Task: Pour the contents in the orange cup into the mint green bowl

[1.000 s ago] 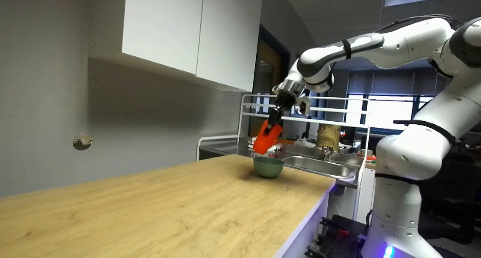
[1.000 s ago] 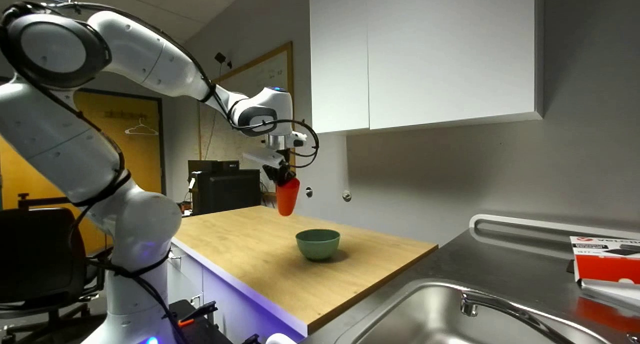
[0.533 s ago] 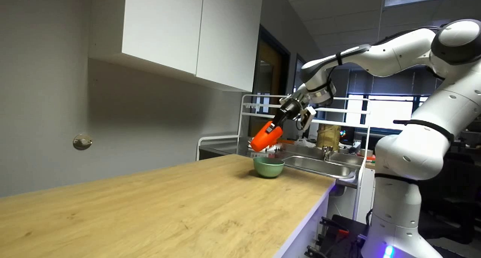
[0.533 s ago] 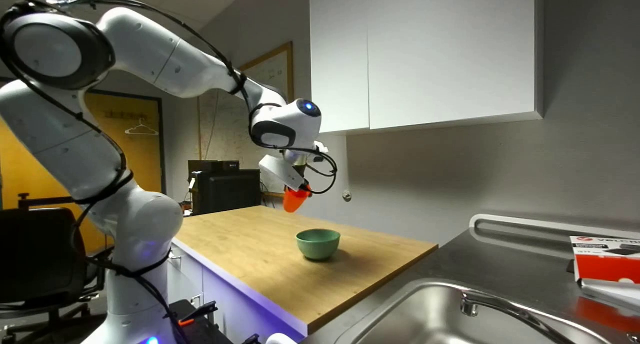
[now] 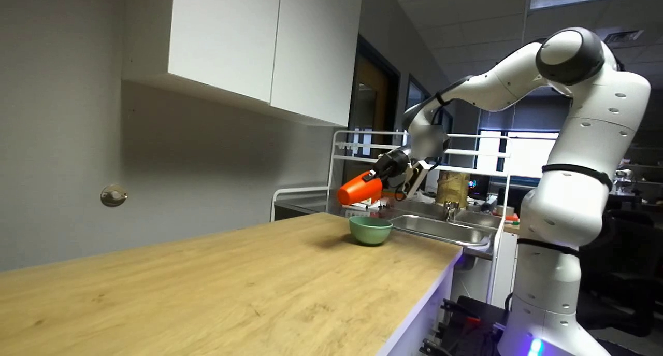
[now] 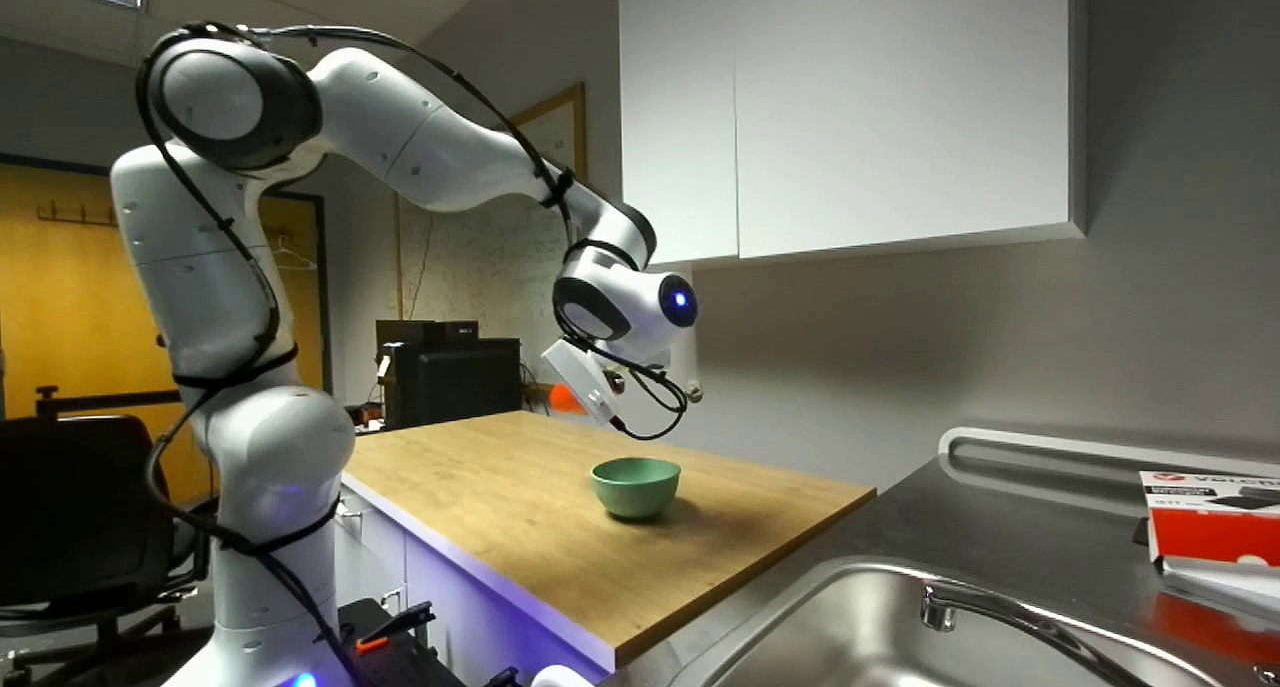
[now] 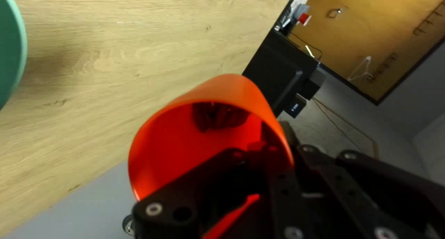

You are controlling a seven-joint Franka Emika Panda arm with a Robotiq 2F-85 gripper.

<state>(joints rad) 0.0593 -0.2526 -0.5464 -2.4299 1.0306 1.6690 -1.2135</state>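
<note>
The orange cup point(image 5: 357, 189) is held in the air, tipped well over, its base toward the left in an exterior view. The mint green bowl point(image 5: 370, 230) stands upright on the counter below it; in the wrist view point(image 7: 9, 51) it is at the left edge. My gripper point(image 5: 370, 176) is shut on the cup's wall, one finger inside the rim and one outside. In the wrist view I look into the cup point(image 7: 167, 138); dark pieces point(image 7: 219, 116) lie deep inside. In an exterior view the cup point(image 6: 566, 398) is mostly hidden behind the wrist. The bowl's inside is hidden.
The bowl stands on a wooden counter point(image 5: 222, 283) near its end. A steel sink point(image 5: 440, 229) and a white rack point(image 5: 440, 172) stand beyond it. White cabinets point(image 6: 850, 107) hang on the wall above. A red and white box point(image 6: 1215, 517) lies beside the sink.
The cup has tipped from steeply slanted to nearly level, its base swinging up and left in an exterior view. The wrist has turned and lowered. The bowl has not moved.
</note>
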